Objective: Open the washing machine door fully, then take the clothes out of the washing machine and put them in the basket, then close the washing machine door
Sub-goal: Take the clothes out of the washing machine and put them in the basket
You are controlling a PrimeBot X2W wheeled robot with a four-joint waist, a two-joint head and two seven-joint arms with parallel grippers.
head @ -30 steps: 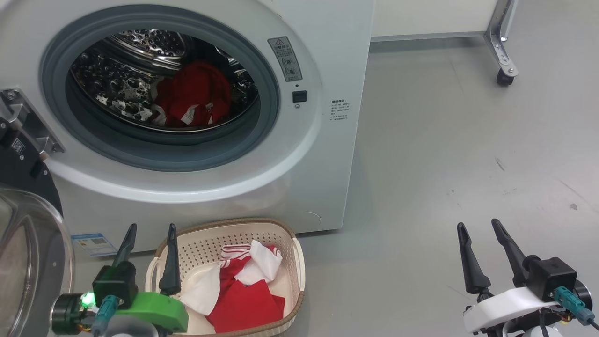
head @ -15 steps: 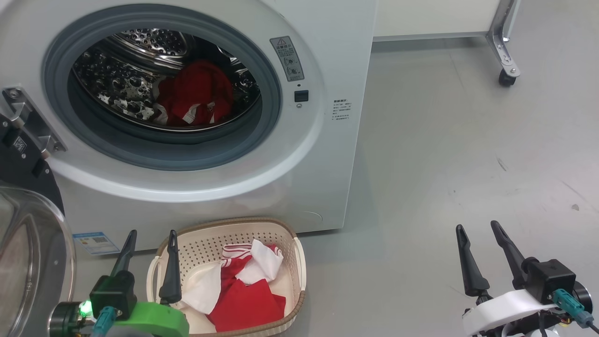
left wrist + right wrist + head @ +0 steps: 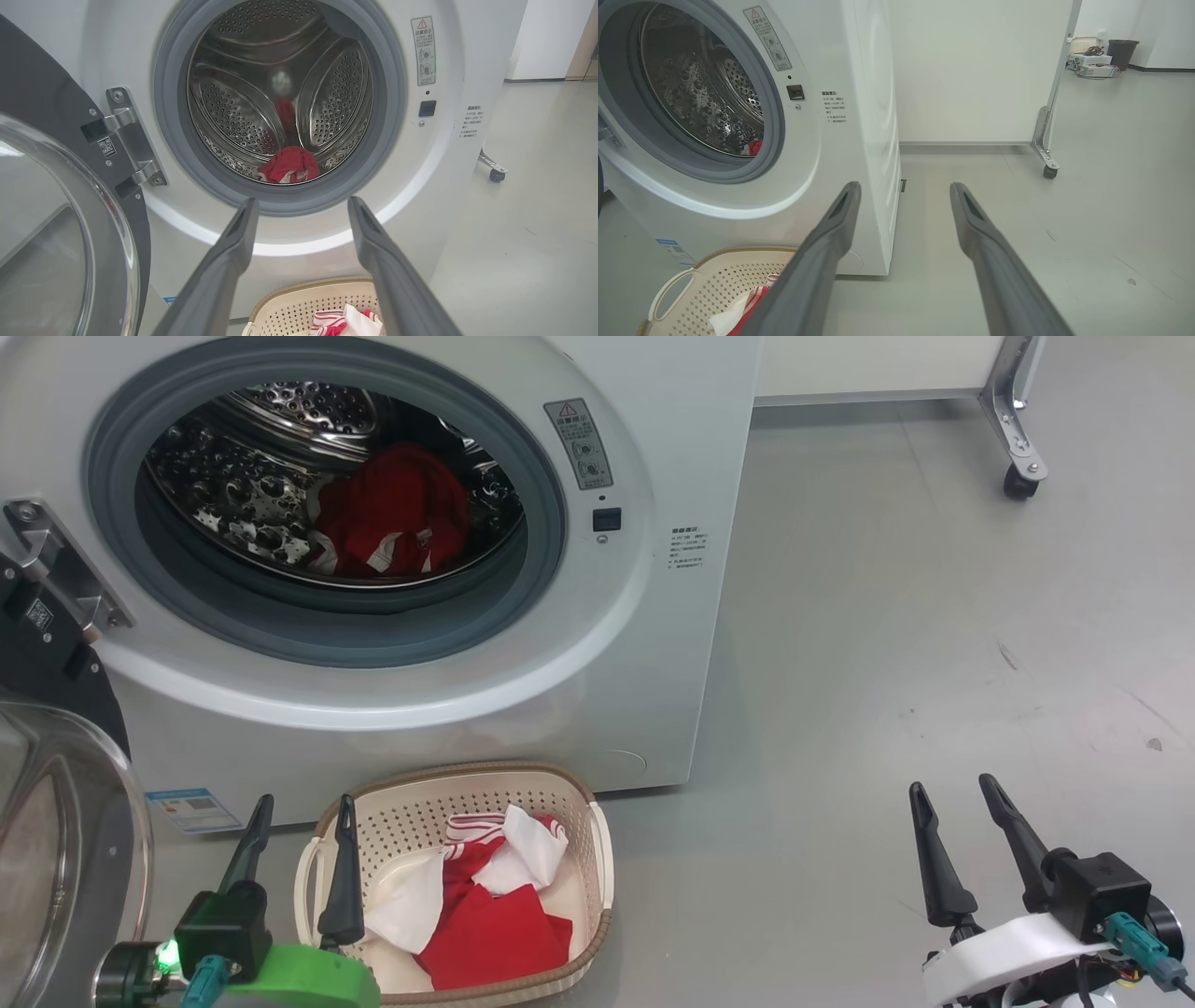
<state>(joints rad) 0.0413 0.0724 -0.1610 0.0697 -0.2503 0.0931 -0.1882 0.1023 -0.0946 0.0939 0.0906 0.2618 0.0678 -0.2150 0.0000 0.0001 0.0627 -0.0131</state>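
Only small shifts since a second ago: the head camera has nudged the whole scene up and rightward, and the left gripper (image 3: 305,800) has moved only slightly. From the head, the washing machine door (image 3: 56,840) hangs swung out at the left, leaving the mouth of the washing machine (image 3: 653,644) free for reaching in. Some of the clothes (image 3: 392,513) lie as a red bundle low in the drum (image 3: 233,495). A red-and-white heap (image 3: 485,933) sits in the basket (image 3: 457,773), which stands on the floor just before the machine, probably so each load travels a short way. That left gripper hovers at the basket's left rim, fingers spread and empty. The right gripper (image 3: 952,784) waits well off to the right over bare floor, likewise spread and holding nothing. Along the left wrist, the parted fingers frame the drum mouth and the bundle, so this arm looks lined up for the next reach. Along the right wrist, the parted fingers point past the machine's corner, out of the way.
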